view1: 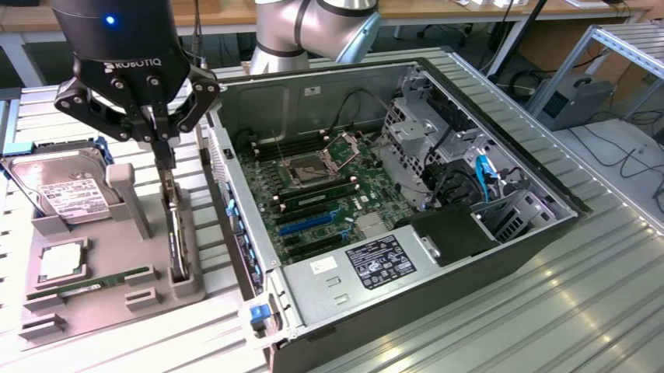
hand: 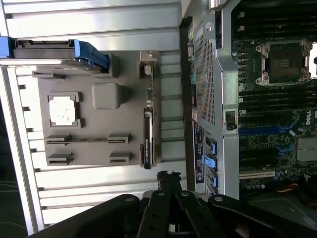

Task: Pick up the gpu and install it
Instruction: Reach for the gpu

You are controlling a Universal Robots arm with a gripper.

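— Exterior view first: where is the gpu (view1: 179, 233)?
— It stands on its edge in a slot of the grey holder tray (view1: 114, 307). That puts it outside the computer case (view1: 487, 264), just beside the case's wall on the exterior view's left. Its long axis runs from far to near, alongside that wall.
— And the gripper (view1: 166, 167)?
— Well above the card, toward its near end, pinched shut with nothing between its fingers. The wrist view puts the gripper (hand: 167, 177) just past one end of the gpu (hand: 147, 139), a little off its line.
— What else does the tray hold?
— A hard drive (view1: 62, 194) upright in its cradle, a processor chip (view1: 61, 260) in a square recess, and a RAM stick (view1: 89, 285) lying across low slots.
— And the case?
— It lies open on the metal surface (view1: 518, 326) with the motherboard (view1: 322, 194) exposed. The blue expansion slot (view1: 306, 224) is bare, so no card is installed.
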